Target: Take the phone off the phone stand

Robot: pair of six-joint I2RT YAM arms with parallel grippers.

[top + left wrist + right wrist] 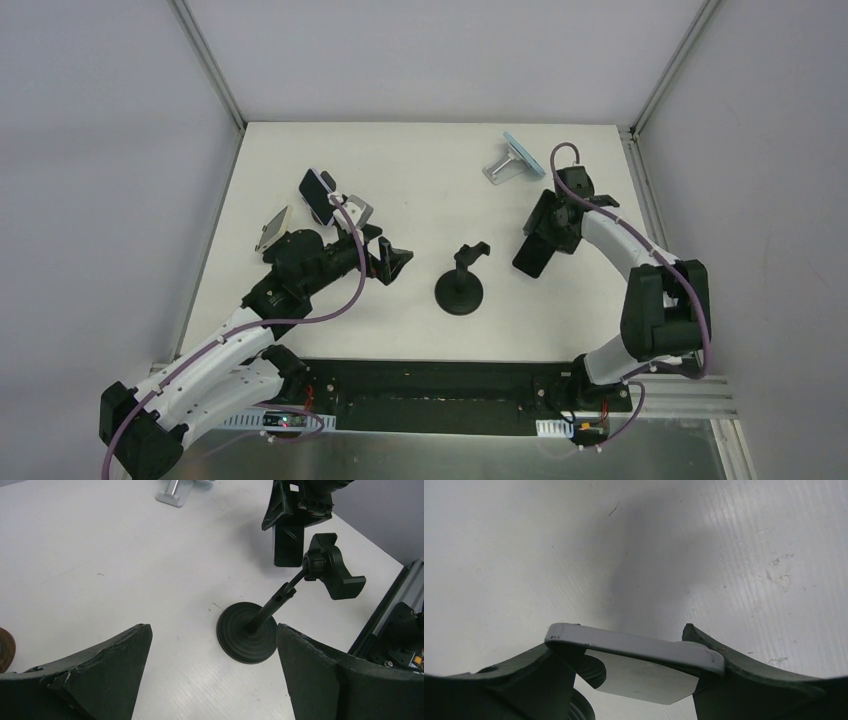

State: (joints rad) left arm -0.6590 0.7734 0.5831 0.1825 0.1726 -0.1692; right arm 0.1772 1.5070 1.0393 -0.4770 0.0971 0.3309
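Note:
The black phone stand (459,288) stands mid-table with its cradle (470,252) empty. My right gripper (553,226) is shut on the black phone (531,252) and holds it up, tilted, just right of the stand. In the right wrist view the phone's grey edge (639,649) is clamped between the fingers of the right gripper (626,642). My left gripper (393,262) is open and empty, just left of the stand. In the left wrist view the left gripper (212,675) frames the stand's base (247,632); the cradle (332,570) and the held phone (289,542) lie beyond.
A dark stand carrying a phone (322,196) and another small phone (272,229) sit at the left, close behind my left arm. A light-blue phone on a silver stand (513,160) is at the back right. The table's near edge rail (395,595) is close.

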